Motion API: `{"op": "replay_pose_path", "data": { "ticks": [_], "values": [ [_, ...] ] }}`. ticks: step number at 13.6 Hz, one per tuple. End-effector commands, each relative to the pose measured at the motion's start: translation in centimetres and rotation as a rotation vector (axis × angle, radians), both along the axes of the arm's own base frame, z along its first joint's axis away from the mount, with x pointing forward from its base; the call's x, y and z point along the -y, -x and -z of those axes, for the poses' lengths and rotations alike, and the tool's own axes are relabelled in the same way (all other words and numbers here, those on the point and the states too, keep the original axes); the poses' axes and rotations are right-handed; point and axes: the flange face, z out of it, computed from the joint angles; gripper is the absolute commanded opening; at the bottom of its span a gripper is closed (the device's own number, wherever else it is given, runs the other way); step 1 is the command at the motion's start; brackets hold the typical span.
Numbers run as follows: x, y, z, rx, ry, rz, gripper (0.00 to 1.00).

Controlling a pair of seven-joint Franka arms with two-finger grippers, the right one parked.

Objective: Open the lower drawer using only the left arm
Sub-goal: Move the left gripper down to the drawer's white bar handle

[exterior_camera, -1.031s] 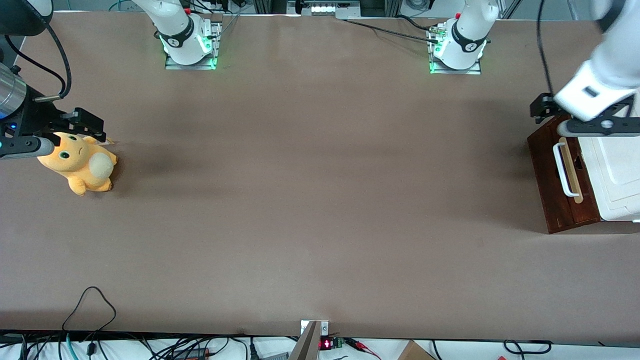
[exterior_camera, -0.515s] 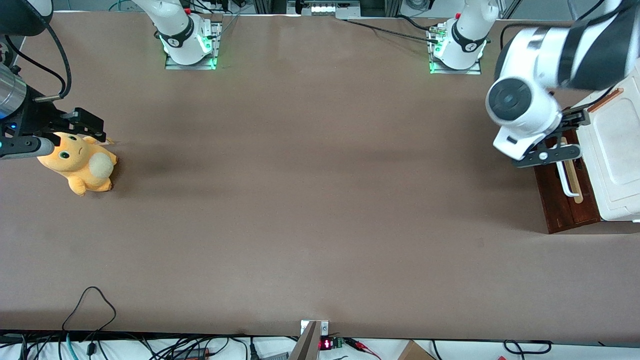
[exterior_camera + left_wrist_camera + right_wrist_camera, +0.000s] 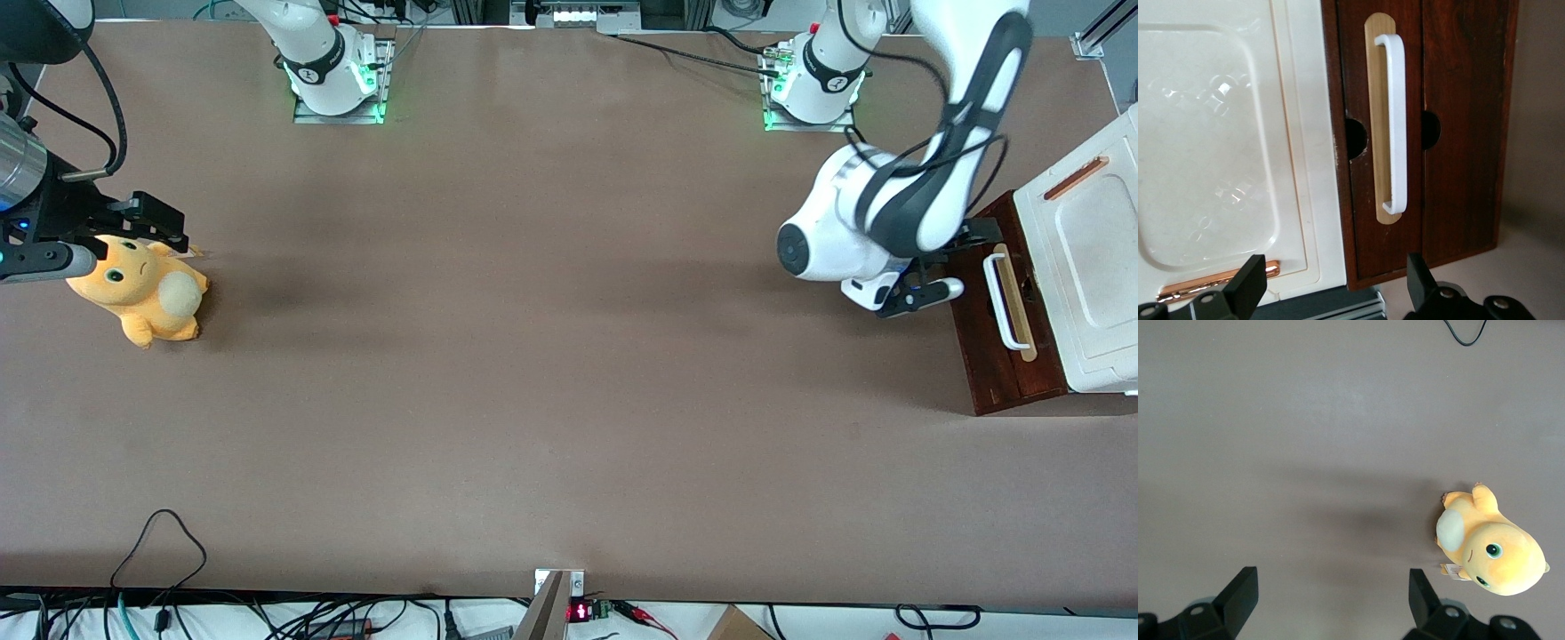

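Note:
The lower drawer [image 3: 996, 342] is a dark reddish-brown front under a white cabinet at the working arm's end of the table. Its white bar handle [image 3: 1003, 302] lies along a pale wood strip. None of its interior shows. The left arm [image 3: 889, 222] bends down beside the drawer front. My gripper [image 3: 978, 235] hangs at the end of the drawer front farthest from the front camera. In the left wrist view the gripper [image 3: 1335, 287] is open and holds nothing. The handle [image 3: 1395, 120] and the drawer front [image 3: 1458, 133] lie ahead of the fingertips [image 3: 1250, 280], apart from them.
The white panel [image 3: 1089, 267] with a small copper handle [image 3: 1076, 178] sits beside the drawer front; the panel [image 3: 1218, 133] and the copper handle [image 3: 1211, 285] also show in the left wrist view. An orange plush toy [image 3: 142, 289] lies toward the parked arm's end. Cables [image 3: 160, 551] trail at the table's near edge.
The left arm has swung from over the cabinet toward the middle of the table. Its wrist now sits beside the drawer front and the handle is uncovered.

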Motion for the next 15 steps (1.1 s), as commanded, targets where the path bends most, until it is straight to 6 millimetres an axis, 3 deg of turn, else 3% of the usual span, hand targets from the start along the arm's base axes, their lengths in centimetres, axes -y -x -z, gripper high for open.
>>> {"op": "replay_pose_path", "data": {
  "ticks": [1, 4, 7, 11, 15],
  "values": [
    [-1.2, -0.3, 4.0, -0.025, -0.103, 0.045, 0.93],
    [-3.2, -0.6, 7.0, -0.054, -0.136, 0.067, 0.93],
    [-3.8, -1.3, 8.1, -0.047, -0.168, 0.092, 0.92],
    [-4.9, -2.4, 7.7, -0.036, -0.183, 0.122, 0.92],
    [-6.1, -2.6, 8.8, -0.02, -0.215, 0.156, 0.89]
  ]
}}
